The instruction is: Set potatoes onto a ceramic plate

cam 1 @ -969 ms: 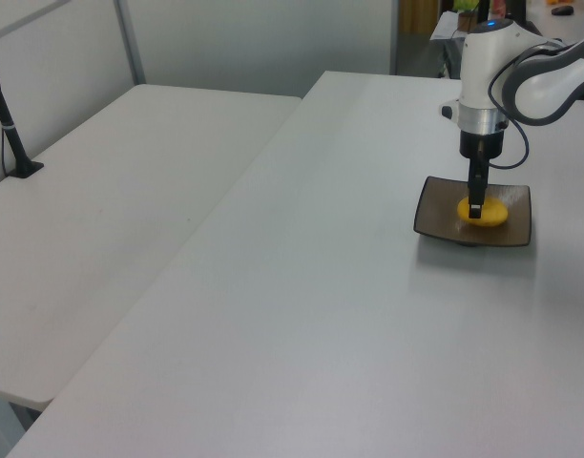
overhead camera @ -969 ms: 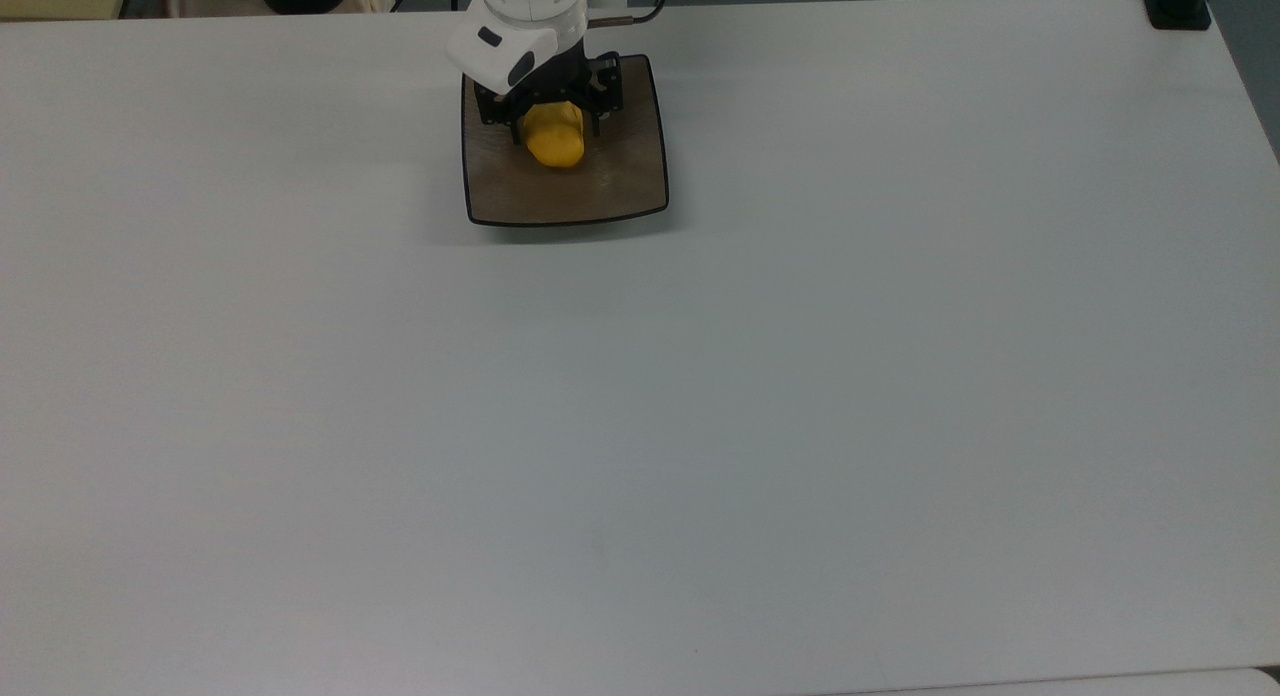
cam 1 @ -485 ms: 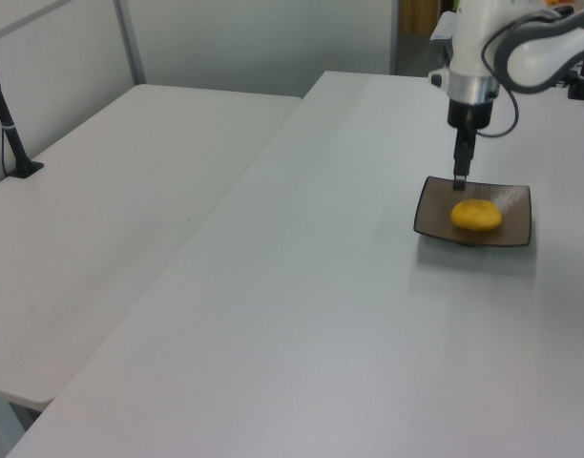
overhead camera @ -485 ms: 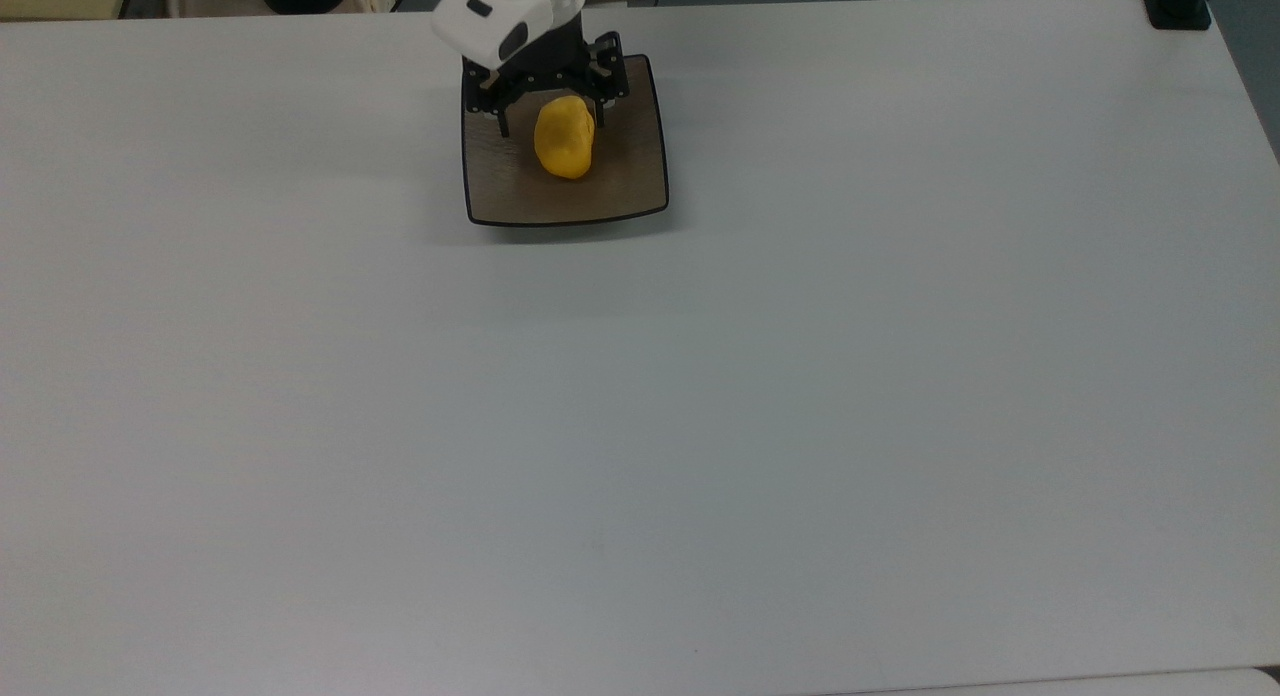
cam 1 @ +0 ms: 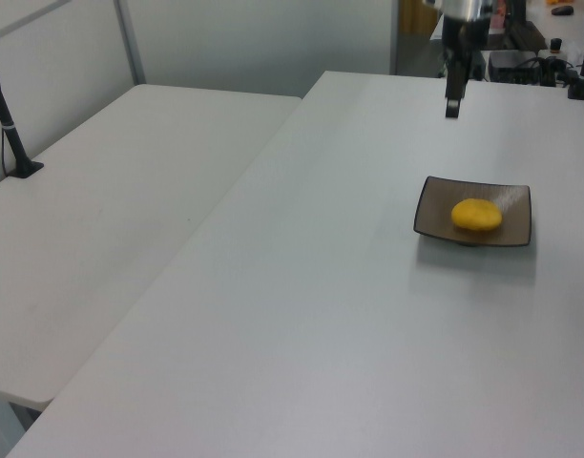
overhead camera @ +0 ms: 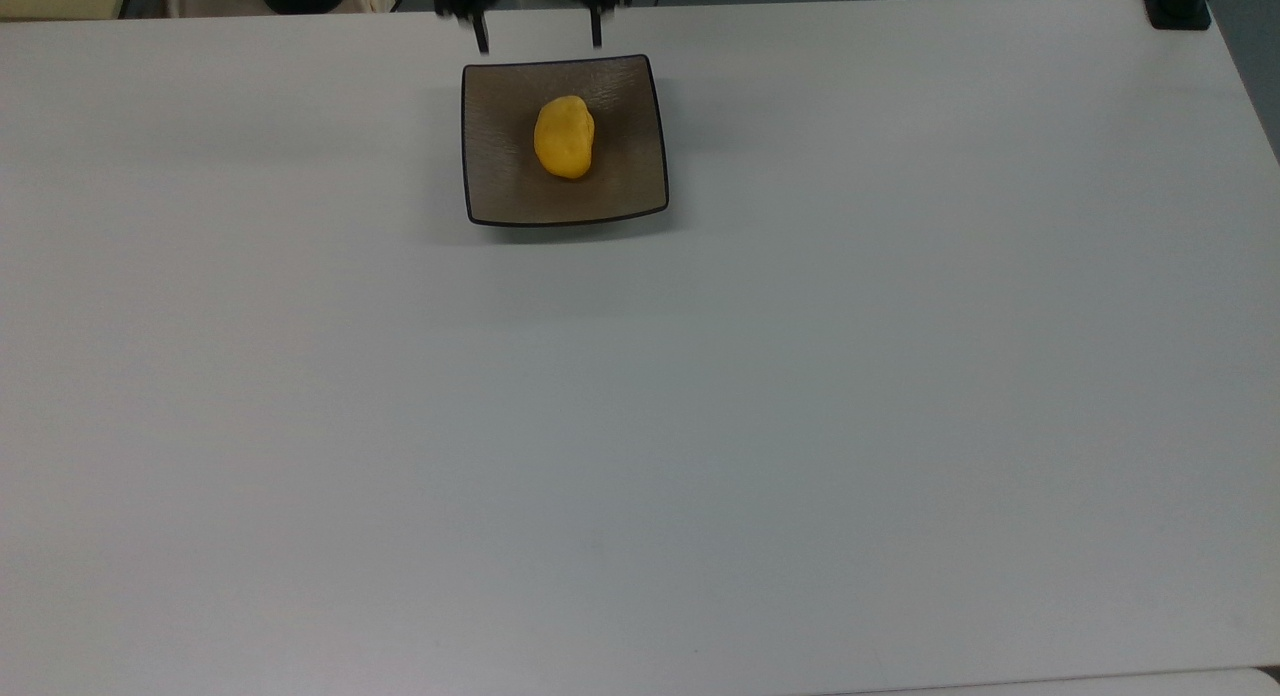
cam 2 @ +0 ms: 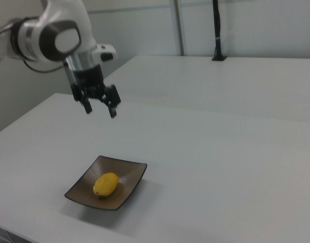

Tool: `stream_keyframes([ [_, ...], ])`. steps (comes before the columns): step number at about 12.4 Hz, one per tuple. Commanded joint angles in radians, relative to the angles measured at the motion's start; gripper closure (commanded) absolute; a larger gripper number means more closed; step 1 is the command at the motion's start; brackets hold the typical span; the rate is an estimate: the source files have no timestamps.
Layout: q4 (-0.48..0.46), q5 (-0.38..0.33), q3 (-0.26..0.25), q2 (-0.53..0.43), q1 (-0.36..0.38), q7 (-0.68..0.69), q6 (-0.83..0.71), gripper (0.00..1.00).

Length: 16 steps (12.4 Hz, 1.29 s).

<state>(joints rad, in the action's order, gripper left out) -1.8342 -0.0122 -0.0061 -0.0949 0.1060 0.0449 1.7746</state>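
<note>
1 potato (overhead camera: pixel 564 137) lies near the middle of the plate (overhead camera: pixel 500 186) on the tabletop (overhead camera: pixel 700 426), free of contact. Hand (cam 2: pixel 100 108) hangs well above the plate, fingers spread, holding nothing. Placement looks complete; nothing appears left to do.

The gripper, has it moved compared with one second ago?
Yes. The gripper has risen off the potato and now hangs open high above the ceramic plate; in the top view it has shifted past the plate's far edge.
</note>
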Motion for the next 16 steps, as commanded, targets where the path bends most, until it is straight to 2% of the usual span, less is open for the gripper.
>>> stream_keyframes([
  [1,0.160,0.000,0.003,0.011,-0.008,-0.057,-0.134,0.00],
  [3,0.219,-0.003,0.003,0.010,-0.006,-0.098,-0.208,0.00],
  [5,0.234,-0.026,0.003,0.014,-0.008,-0.103,-0.210,0.00],
  [7,0.233,-0.052,0.003,0.017,-0.019,-0.094,-0.198,0.00],
  [10,0.222,-0.052,0.003,0.037,-0.019,-0.038,-0.078,0.00],
  [16,0.211,-0.051,0.003,0.034,-0.022,-0.022,-0.070,0.00],
])
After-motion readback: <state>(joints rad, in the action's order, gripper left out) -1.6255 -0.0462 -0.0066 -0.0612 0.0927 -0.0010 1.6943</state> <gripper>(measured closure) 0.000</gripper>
